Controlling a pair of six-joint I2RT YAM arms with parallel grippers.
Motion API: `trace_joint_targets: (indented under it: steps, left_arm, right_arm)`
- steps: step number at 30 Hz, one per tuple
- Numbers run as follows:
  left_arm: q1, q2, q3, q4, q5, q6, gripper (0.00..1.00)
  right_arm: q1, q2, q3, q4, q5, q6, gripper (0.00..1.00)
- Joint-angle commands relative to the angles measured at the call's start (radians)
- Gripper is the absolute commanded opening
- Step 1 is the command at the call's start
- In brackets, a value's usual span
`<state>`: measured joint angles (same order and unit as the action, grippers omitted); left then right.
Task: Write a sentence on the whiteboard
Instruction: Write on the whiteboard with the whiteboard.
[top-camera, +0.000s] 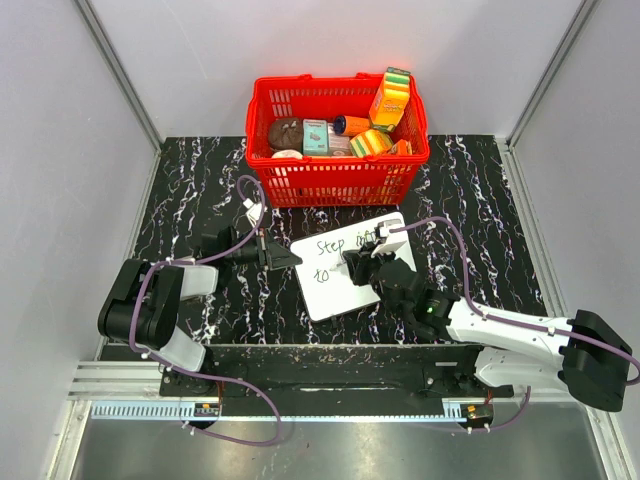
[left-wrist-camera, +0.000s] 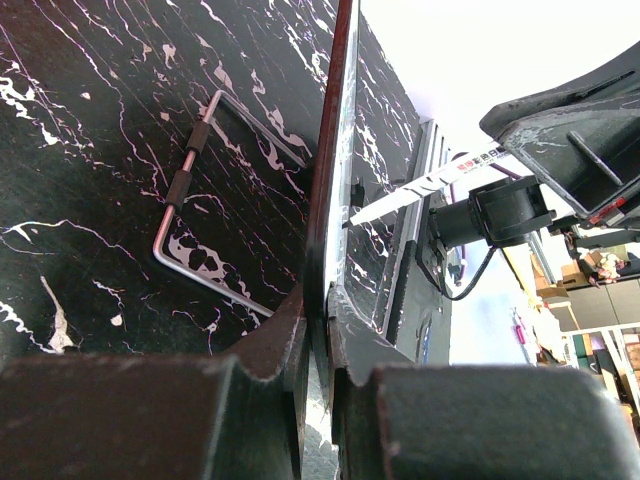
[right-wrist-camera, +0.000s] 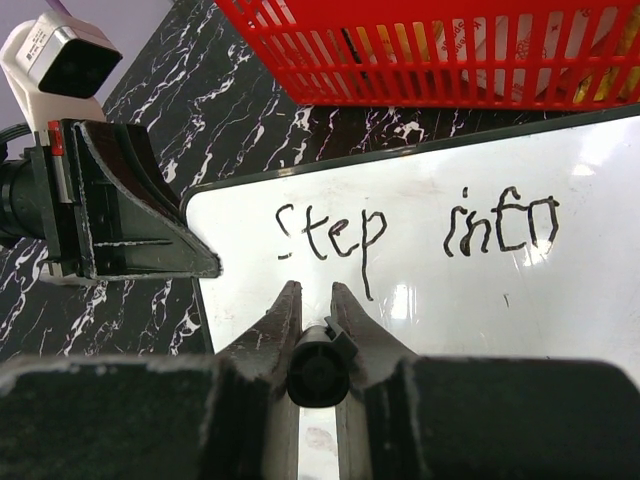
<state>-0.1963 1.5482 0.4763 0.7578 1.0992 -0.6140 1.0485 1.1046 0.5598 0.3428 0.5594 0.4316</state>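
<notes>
- Our right pincer (right-wrist-camera: 316, 325) is clamped on a marker (right-wrist-camera: 317, 368) held to the whiteboard (right-wrist-camera: 470, 320).
- Our left pincer (left-wrist-camera: 318, 318) pinches the whiteboard's left edge.
- We see the whiteboard held at a tilt over the dark marbled worktop (top-camera: 200, 190), just in front of a red basket (top-camera: 338, 182).
- In black ink, the sentence (right-wrist-camera: 340, 237) reads "Step into", with "to" on the line below.

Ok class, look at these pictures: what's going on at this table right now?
Two robot arms are writing on a thin white rectangular whiteboard held at a tilt over the black marbled table, beside a red plastic basket. The left gripper is shut on the board's left edge. The right gripper is shut on a slim white-barrelled marker pen, its tip at the board. The black handwritten sentence reads "Step into", with just "to" on the line below, so it looks unfinished.
</notes>
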Motion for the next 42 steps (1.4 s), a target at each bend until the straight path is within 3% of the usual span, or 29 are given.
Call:
trace_joint_targets:
  steps: [1, 22, 42]
  left_arm:
    - [-0.018, 0.018, 0.012, 0.005, -0.019, 0.082, 0.0]
    - [-0.018, 0.019, 0.013, 0.003, -0.019, 0.082, 0.0]
    - [-0.018, 0.016, 0.013, 0.003, -0.019, 0.083, 0.0]
  right_arm:
    - [0.004, -0.006, -0.015, 0.007, 0.004, 0.019, 0.0]
    - [0.004, -0.028, -0.047, -0.028, -0.026, 0.064, 0.0]
    - [0.002, 0.004, 0.048, 0.018, 0.062, -0.031, 0.0]
